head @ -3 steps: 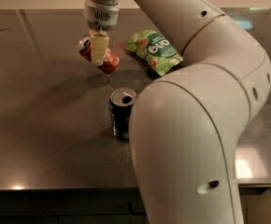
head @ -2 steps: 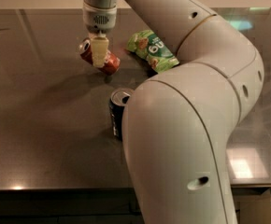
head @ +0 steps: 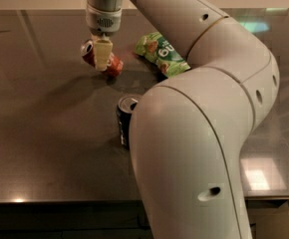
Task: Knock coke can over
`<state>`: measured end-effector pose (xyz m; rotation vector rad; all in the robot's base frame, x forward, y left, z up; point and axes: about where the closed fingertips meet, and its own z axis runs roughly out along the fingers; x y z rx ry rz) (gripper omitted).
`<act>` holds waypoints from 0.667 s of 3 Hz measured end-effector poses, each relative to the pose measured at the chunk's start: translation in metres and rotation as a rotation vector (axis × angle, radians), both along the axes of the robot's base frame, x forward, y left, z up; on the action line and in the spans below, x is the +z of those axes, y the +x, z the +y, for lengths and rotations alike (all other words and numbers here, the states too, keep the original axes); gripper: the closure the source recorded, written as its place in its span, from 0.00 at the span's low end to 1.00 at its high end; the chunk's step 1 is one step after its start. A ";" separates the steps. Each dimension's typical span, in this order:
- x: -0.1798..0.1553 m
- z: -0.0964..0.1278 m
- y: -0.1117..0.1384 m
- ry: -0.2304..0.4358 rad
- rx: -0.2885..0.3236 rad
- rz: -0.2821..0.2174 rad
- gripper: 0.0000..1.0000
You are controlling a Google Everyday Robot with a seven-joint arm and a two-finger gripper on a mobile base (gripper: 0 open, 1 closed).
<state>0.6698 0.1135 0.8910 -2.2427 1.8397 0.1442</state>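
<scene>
Although seen from one angle, found small red aluminium coke can point(head: 115, 66) lying sideways on dark table point(head: 35, 133); judged done. Noted gripper point(head: 103, 54) directly over it, aperture impossible to tell.

White arm point(head: 199, 133) fills the right foreground, elbow bent, reaching back and left, wrist point(head: 103, 6) vertical, gripper point(head: 102, 54) pointing straight down, upper left.

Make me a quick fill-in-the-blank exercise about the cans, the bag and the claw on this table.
1. The coke can lies on its ___.
2. The dark blue can stands ___.
3. The claw hangs right in front of the ___ can.
4. The chip bag is ___ in colour.
Missing words: side; upright; coke; green.
</scene>
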 end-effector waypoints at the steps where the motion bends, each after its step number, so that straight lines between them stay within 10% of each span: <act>1: -0.004 0.007 0.007 0.017 -0.002 -0.017 0.00; 2: -0.004 0.007 0.007 0.017 -0.002 -0.017 0.00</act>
